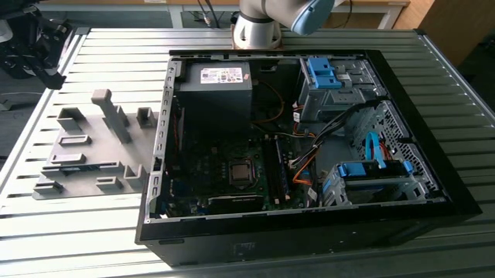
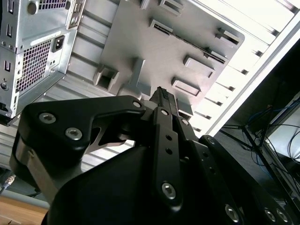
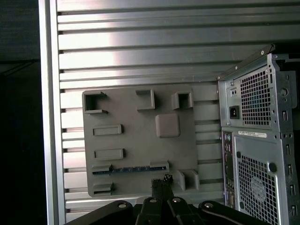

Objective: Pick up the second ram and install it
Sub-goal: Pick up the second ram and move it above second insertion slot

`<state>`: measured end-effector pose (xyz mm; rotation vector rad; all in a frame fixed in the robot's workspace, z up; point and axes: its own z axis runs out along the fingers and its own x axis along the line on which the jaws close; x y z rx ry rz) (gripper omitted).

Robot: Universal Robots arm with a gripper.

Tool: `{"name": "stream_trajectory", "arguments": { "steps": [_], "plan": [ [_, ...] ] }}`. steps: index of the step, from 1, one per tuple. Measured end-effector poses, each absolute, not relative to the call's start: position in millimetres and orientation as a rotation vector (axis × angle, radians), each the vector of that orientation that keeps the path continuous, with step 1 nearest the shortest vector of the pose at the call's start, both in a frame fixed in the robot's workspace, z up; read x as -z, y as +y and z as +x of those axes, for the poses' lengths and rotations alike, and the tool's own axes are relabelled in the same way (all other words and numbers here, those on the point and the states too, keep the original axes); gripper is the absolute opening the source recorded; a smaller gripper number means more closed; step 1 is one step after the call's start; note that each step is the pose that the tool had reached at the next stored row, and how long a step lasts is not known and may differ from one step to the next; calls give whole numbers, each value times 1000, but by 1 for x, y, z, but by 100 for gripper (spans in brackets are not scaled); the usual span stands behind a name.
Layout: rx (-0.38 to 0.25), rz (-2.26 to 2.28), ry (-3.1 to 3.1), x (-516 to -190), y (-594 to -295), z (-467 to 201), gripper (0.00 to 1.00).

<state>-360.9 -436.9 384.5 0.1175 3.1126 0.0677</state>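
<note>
Now | second ram (image 3: 129,169) in grey tray (image 3: 136,140) | gripper (image 3: 161,183) well apart, jaws together

open computer case (image 1: 309,246) | grey fixture plate (image 1: 108,157) beside it | slatted table (image 1: 77,231) beneath

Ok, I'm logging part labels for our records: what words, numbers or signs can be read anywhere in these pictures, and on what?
No text can be quoted.
Power supply sticker: white with coloured print, too small to read.
White strip label on the computer case rear: too small to read.
Second ram in the gray tray: no legible print.
</note>
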Motion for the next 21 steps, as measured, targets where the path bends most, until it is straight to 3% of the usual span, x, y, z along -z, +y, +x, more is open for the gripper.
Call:
{"name": "stream_trajectory", "arguments": {
  "steps": [4,5,21],
  "plan": [
    [-68,118,3113,-385,-437,-361,11],
    [-68,118,3113,-385,-437,-362,17],
    [-68,118,3113,-385,-437,-363,17]
  ]
}}
